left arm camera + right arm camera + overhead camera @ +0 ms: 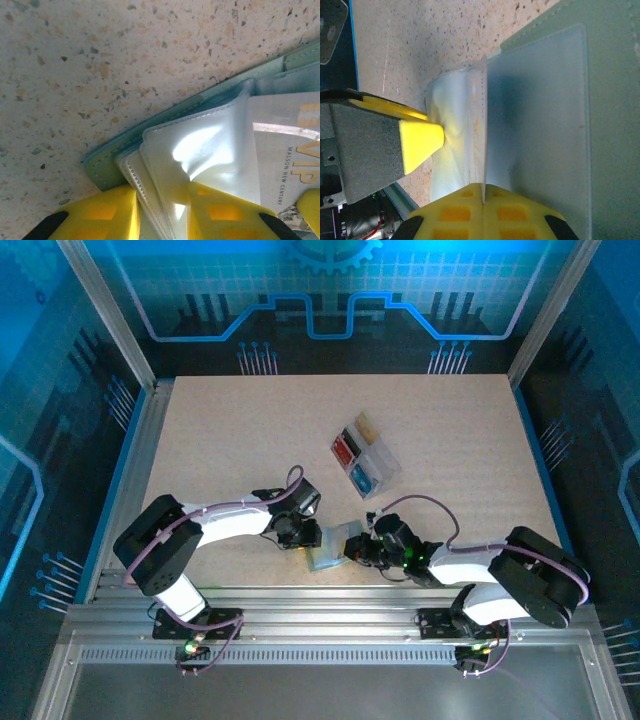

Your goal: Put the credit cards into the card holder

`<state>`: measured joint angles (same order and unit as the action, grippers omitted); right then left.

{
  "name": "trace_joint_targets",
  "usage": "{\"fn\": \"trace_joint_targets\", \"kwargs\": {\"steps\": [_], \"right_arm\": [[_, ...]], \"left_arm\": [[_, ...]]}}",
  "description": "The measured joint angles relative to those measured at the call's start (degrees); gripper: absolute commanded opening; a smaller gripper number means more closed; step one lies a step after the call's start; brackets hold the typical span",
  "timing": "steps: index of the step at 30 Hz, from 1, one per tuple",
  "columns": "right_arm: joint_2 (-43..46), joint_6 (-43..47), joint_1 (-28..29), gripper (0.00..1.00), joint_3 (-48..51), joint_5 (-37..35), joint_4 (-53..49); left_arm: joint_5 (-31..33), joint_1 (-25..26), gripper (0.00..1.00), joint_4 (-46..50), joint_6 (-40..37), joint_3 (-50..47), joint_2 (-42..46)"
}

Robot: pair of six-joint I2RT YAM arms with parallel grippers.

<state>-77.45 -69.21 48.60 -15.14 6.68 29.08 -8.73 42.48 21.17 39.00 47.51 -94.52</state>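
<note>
At the near edge, the card holder (330, 548) is laid open on the surface — its clear sleeve (200, 145) is pinched by the left jaws, a pale card (290, 150) clenched in the right jaws. Coloured cards (345, 448) are seen in the far tray (388, 468) — most work remains.

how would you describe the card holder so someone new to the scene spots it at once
On the speckled table, look at the near edge, between the left gripper and right gripper. The card holder lies open there, a sage-green wallet with clear sleeves. The tray farther back is clear plastic with coloured cards in compartments.
</note>
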Motion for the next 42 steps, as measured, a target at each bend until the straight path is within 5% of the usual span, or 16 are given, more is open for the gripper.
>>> {"fn": "trace_joint_targets", "kwargs": {"steps": [32,42], "right_arm": [[-10.3,8.4,-0.7,0.00,-8.0,7.0,-3.5],[-7.8,14.2,-1.0,0.44,-12.7,7.7,-14.4]], "left_arm": [[-0.2,-0.1,0.26,0.0,0.0,0.0,0.0],[-0.2,-0.2,0.28,-0.5,0.0,-0.4,0.5]]}}
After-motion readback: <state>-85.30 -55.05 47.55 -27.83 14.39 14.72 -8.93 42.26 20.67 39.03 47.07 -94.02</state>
